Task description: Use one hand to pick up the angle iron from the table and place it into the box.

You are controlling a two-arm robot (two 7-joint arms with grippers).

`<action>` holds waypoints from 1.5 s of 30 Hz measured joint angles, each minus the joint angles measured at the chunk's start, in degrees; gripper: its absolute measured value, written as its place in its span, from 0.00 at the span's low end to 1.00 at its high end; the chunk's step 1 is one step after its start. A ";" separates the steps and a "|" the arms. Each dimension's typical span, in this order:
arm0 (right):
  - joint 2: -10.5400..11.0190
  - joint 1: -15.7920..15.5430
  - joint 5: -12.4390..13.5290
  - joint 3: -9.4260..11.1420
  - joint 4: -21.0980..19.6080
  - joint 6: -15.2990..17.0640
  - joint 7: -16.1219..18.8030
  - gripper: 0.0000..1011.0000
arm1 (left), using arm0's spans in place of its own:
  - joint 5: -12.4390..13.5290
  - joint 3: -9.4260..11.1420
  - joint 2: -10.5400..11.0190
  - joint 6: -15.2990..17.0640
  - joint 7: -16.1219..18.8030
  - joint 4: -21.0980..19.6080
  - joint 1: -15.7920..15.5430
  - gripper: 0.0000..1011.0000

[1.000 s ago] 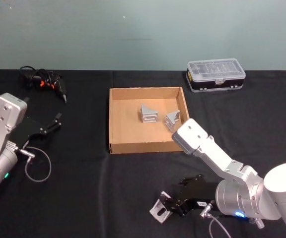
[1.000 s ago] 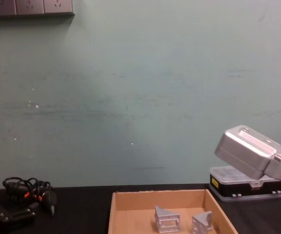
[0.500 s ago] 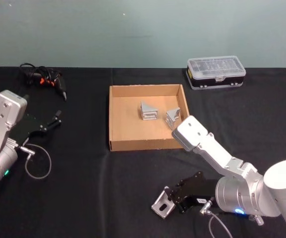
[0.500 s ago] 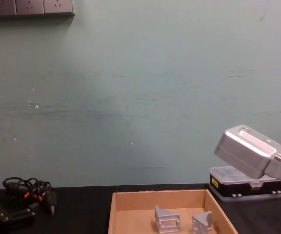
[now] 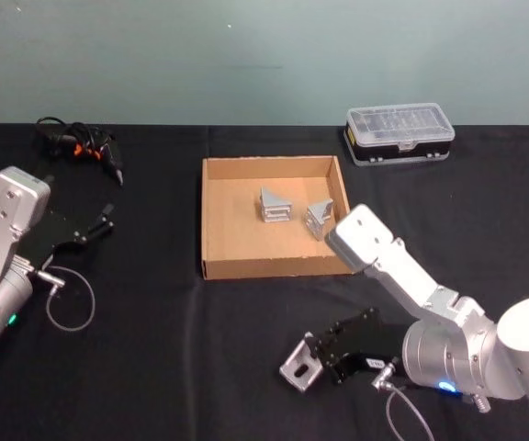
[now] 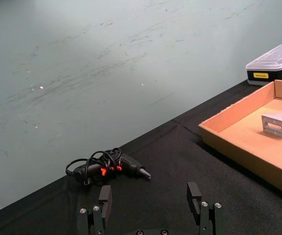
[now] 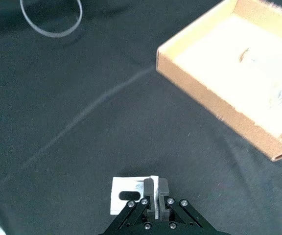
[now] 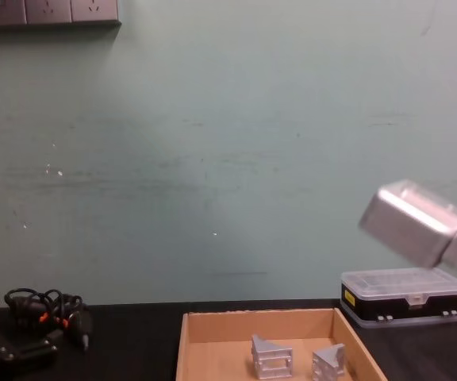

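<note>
- Over the last second the right gripper has come up and drawn slightly toward the box. It carries the angle iron along, and the arm's elbow link has swung higher in the chest view.
- The right wrist view shows the two black fingers clenched on the upright flange of the angle iron, its slotted face pointing away from the claw.
- Judged from this, the pick is done and the carry has begun. The piece seems to hang just above the table, at the near edge and well short of the box's front wall.
- The left gripper sits parked at the table's left side with its fingers spread wide, holding nothing.
- The box already holds two similar metal brackets: one near the middle of the far half and the other close to the right wall. The near half of its floor is bare, so there is room for a drop.
- The clear-lidded plastic case stands shut beyond the box's far right corner; its contents cannot be made out.
</note>
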 joint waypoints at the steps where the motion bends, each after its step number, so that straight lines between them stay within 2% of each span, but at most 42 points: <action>1: -0.09 -0.15 -0.04 0.28 -0.29 -0.27 -0.07 0.05 | 0.00 0.00 0.00 0.00 0.00 0.00 0.00 0.99; 7: -1.05 -0.20 -0.22 2.20 -1.84 -1.85 -0.45 0.05 | 0.00 0.00 0.00 0.00 0.00 0.00 0.00 0.99; 13: -2.49 1.94 -1.24 2.23 -0.80 -2.81 -0.93 0.05 | 0.00 0.00 0.00 0.00 0.00 0.00 0.00 0.99; 19: -5.11 5.16 -3.09 1.83 2.10 -4.00 -2.00 0.05 | 0.00 0.00 0.00 0.00 0.00 0.00 0.00 0.99; 27: -8.51 8.11 -5.23 1.42 6.45 -5.61 -3.63 0.05 | 0.00 0.00 0.00 0.00 0.00 0.00 0.00 0.99; 33: -11.85 10.46 -6.61 1.46 11.65 -7.22 -4.92 0.05 | 0.00 0.00 0.00 0.00 0.00 0.00 0.00 0.99; 37: -13.09 11.92 -7.45 1.33 14.23 -7.98 -5.45 0.05 | 0.00 0.00 0.00 0.00 0.00 0.00 0.00 0.99; 45: -16.60 16.06 -9.59 1.16 21.92 -10.92 -6.92 0.05 | 0.00 0.00 0.00 0.00 0.00 0.00 0.00 0.99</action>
